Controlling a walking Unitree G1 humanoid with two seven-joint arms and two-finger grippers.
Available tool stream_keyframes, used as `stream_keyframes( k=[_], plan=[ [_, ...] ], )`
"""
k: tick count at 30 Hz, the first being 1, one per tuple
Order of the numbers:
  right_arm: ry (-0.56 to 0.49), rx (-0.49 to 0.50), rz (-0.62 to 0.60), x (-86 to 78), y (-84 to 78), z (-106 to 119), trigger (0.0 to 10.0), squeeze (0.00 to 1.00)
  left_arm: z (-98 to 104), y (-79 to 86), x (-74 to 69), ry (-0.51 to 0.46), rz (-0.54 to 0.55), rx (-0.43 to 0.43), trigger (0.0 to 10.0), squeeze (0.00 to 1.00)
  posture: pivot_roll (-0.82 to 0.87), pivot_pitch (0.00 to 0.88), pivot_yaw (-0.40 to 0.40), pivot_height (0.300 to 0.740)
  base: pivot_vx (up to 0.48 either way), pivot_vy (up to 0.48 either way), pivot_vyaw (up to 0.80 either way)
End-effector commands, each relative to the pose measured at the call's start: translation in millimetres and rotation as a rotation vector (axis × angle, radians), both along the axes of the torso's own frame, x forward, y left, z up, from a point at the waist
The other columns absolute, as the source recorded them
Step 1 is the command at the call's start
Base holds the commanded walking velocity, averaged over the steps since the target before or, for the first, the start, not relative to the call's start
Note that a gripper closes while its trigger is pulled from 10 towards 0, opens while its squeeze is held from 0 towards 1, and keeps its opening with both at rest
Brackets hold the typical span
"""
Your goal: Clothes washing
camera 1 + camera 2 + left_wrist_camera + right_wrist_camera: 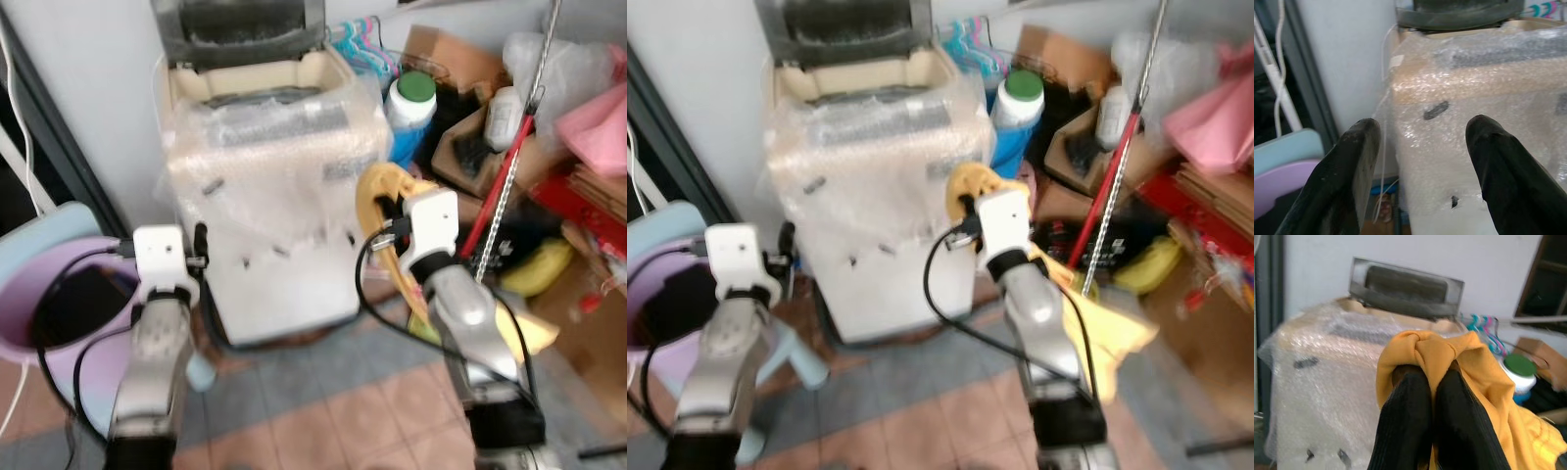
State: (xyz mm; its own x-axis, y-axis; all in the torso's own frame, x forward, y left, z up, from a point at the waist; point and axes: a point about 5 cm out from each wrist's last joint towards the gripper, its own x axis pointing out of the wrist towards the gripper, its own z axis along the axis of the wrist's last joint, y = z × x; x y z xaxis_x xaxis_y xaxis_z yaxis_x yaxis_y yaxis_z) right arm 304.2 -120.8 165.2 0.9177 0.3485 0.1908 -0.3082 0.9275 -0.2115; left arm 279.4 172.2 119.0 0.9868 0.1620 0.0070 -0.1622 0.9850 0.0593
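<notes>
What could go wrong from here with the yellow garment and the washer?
1. The yellow garment trails down behind the right tool, alongside the arm; it may snag on the black wrist cable or drag outside the tub.
2. The washing machine is wrapped in bubble wrap up to the rim; the cloth may catch on it instead of dropping in.
3. The red-handled pole and detergent bottle stand close on the right; a wide swing might knock them.

Cluttered home laundry corner: washing machine [269, 196], detergent jug [411, 113], hangers [361, 44]
</notes>
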Motion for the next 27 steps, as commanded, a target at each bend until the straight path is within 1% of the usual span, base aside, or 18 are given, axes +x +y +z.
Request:
stream_keyframes(
  k=[1,4,7,10,13,19,21,23,27],
  plan=[
    [-0.052,0.005,0.032,1.6,6.9,12.5,10.0,0.00,2.0,3.4,-0.9,0.002,0.018,0.012,10.0,0.00,-0.03,0.000,0.042,0.740,0.480,0.000,0.76],
    [-0.064,0.011,0.037,3.5,9.1,18.2,10.0,0.00,3.0,7.1,-4.6,0.000,0.027,0.020,10.0,0.00,-0.02,0.000,0.039,0.740,0.480,0.000,0.67],
    [-0.063,0.012,0.041,4.3,8.9,17.7,10.0,0.00,-2.4,7.8,-7.9,0.020,0.035,0.014,10.0,0.00,-0.02,0.000,0.035,0.740,0.480,0.000,0.43],
    [-0.075,-0.002,0.056,7.8,8.6,20.7,10.0,0.00,-3.0,5.7,-7.5,0.023,0.035,0.003,10.0,0.00,-0.02,0.000,0.036,0.740,0.480,0.000,0.00],
    [-0.101,-0.017,0.050,17.3,3.9,29.5,10.0,0.00,-3.8,1.8,-6.0,0.030,0.021,-0.001,10.0,0.00,-0.02,0.000,0.038,0.740,0.480,0.000,0.00],
    [-0.120,-0.027,0.037,28.7,-3.5,40.0,10.0,0.00,-5.3,-0.7,-5.3,0.035,0.012,-0.004,10.0,0.00,-0.02,0.000,0.037,0.740,0.480,0.000,0.00],
    [-0.125,-0.040,0.059,29.8,-2.9,41.3,10.0,0.00,-5.6,-1.0,-4.7,0.037,0.011,-0.006,10.0,0.00,-0.02,0.000,0.037,0.740,0.480,0.000,0.00],
    [-0.142,-0.077,0.118,30.2,1.0,43.4,10.0,0.00,-5.4,-2.0,-3.8,0.037,0.006,-0.006,10.0,0.00,-0.02,0.000,0.035,0.740,0.480,0.000,0.00],
    [-0.148,-0.098,0.185,29.7,7.6,45.1,10.0,0.00,-5.4,-3.0,-3.5,0.036,0.006,-0.009,10.0,0.00,-0.02,0.000,0.034,0.740,0.476,0.000,0.00]
  ],
)
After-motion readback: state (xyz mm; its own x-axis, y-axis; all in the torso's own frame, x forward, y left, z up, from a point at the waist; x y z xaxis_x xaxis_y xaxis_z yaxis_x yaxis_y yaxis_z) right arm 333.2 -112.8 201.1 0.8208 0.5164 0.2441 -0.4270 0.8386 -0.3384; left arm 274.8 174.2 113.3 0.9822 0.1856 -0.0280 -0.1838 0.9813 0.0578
